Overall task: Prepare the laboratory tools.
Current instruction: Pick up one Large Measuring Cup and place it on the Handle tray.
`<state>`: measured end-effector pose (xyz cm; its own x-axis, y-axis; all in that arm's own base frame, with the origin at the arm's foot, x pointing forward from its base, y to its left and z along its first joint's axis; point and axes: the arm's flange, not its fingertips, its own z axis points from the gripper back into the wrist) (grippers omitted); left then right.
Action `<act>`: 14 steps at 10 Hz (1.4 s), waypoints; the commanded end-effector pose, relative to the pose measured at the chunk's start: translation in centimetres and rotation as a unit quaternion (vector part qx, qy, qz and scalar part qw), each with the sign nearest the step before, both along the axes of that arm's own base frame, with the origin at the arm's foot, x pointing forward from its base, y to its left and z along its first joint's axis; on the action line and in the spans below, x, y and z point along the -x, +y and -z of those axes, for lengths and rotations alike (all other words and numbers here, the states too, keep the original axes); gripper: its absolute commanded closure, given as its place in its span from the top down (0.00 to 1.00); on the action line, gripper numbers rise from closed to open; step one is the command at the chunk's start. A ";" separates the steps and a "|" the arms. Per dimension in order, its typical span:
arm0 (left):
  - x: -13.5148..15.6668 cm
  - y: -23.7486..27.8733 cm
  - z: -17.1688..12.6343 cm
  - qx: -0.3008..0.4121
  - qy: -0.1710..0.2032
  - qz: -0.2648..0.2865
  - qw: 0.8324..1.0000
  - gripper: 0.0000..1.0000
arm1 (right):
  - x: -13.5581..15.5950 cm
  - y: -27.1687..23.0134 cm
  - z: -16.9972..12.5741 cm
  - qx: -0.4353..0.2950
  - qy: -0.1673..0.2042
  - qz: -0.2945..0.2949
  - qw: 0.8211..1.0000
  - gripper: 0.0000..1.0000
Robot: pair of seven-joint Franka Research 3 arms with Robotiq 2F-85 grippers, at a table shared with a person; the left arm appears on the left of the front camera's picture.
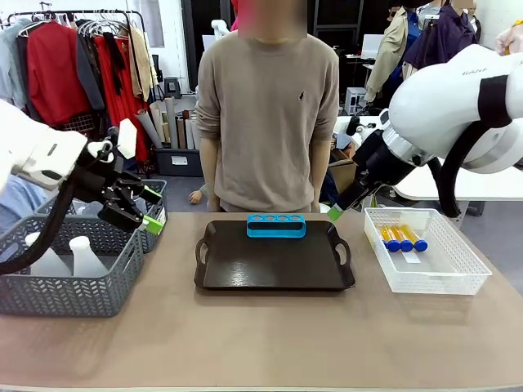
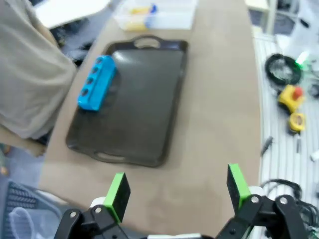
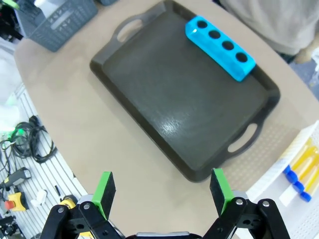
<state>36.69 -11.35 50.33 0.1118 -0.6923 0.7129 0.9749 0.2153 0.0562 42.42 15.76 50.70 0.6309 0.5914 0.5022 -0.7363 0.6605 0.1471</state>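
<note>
Three orange tubes (image 1: 403, 238) with blue caps lie in the white mesh basket (image 1: 445, 278) at the right; they also appear as orange tubes (image 3: 302, 167) at the right wrist view's edge and blurred orange tubes (image 2: 139, 9) far off in the left wrist view. A white conical flask (image 1: 87, 254) stands in the near grey basket (image 1: 65, 294) beside another pale vessel (image 1: 39, 255). My left gripper (image 1: 145, 209) hovers open above that basket, its pads (image 2: 118, 193) wide apart. My right gripper (image 3: 162, 191) is open too, high over the tray's near right corner.
A black handled tray (image 1: 270, 265) lies mid-table with a blue four-hole rack (image 1: 276, 225) on its far edge. A person stands right behind it. A second grey basket (image 1: 155, 189) sits behind the first. Bare tabletop runs along the front.
</note>
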 end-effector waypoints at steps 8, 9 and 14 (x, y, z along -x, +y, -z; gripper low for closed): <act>-5.2 3.3 -9.3 0.041 0.090 -0.130 0.987 1.00 | -6.0 -4.7 -8.6 -0.067 -0.044 -0.026 0.996 1.00; -5.3 3.1 -9.2 0.043 0.087 -0.110 0.989 1.00 | -6.3 -5.1 -9.2 -0.067 -0.048 -0.013 0.996 1.00; -5.1 3.0 -10.3 0.000 0.121 -0.144 0.982 1.00 | -5.9 -4.9 -9.1 -0.051 -0.050 -0.001 0.997 1.00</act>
<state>41.87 -7.60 59.76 0.4414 -0.5871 0.6786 0.8689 0.4686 -0.1597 48.23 11.10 59.71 0.5720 0.5402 0.6172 -0.7552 0.6406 0.1392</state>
